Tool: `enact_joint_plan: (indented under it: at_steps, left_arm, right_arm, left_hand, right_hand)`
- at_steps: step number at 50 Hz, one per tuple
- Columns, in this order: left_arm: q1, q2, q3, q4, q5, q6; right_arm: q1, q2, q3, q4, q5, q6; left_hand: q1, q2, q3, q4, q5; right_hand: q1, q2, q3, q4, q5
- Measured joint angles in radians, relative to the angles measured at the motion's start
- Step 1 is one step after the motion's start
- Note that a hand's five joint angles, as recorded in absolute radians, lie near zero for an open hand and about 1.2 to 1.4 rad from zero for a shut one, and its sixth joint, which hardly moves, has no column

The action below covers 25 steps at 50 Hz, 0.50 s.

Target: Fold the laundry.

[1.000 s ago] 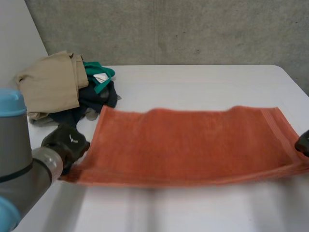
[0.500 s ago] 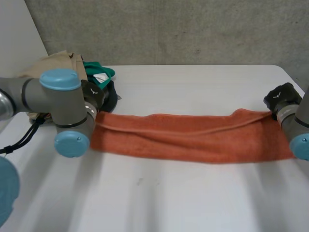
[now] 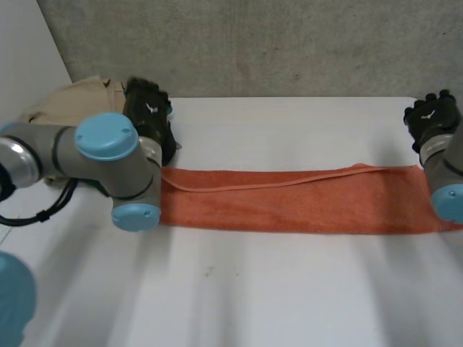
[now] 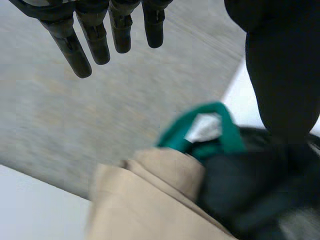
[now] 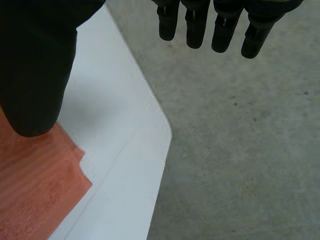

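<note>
An orange towel [image 3: 304,201] lies folded in half as a long strip across the middle of the white table [image 3: 289,123]. My left hand [image 3: 147,108] hovers open beyond the strip's left end, over the laundry pile; its straight fingers [image 4: 75,45] and thumb hold nothing. My right hand [image 3: 432,116] is open past the strip's right end, near the table's far right corner. In the right wrist view a towel corner [image 5: 40,185] lies under the thumb, apart from the fingers [image 5: 215,30].
A pile of laundry sits at the table's far left: a beige garment [image 3: 72,112], a green one [image 4: 220,135] and dark cloth [image 4: 260,195]. The table's right corner [image 5: 160,135] is rounded. A concrete wall runs behind.
Both hands carried the towel's near edge to the far edge, folding it into a strip. They then let go, opened and lifted away past its ends.
</note>
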Motion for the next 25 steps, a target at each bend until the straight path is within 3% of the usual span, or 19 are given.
enact_joint_plan:
  at_steps: [7,13,20,25]
  left_arm:
    - [-0.004,0.188,-0.145,0.081,0.010,-0.009]
    - [-0.001,0.292,-0.282,0.011,0.102,-0.017]
    - [0.018,0.267,-0.368,-0.087,0.245,-0.021]
    - [0.048,0.189,-0.344,-0.097,0.281,-0.021]
  right_arm:
    - [-0.077,-0.171,0.143,0.166,-0.121,0.099]
    - [-0.210,-0.249,0.278,0.315,-0.291,0.115]
    - [-0.288,-0.258,0.394,0.272,-0.384,0.104]
    - [-0.291,-0.253,0.433,0.215,-0.390,0.098]
  left_hand:
    - [0.000,0.000,0.000,0.000,0.000]
    - [0.000,0.000,0.000,0.000,0.000]
    - [0.006,0.004,0.003,0.006,0.003]
    - [0.077,0.061,0.054,0.066,0.046]
  right_hand:
    - [0.000,0.000,0.000,0.000,0.000]
    - [0.000,0.000,0.000,0.000,0.000]
    - [0.000,0.000,0.000,0.000,0.000]
    - [0.000,0.003,0.002,0.001,0.000]
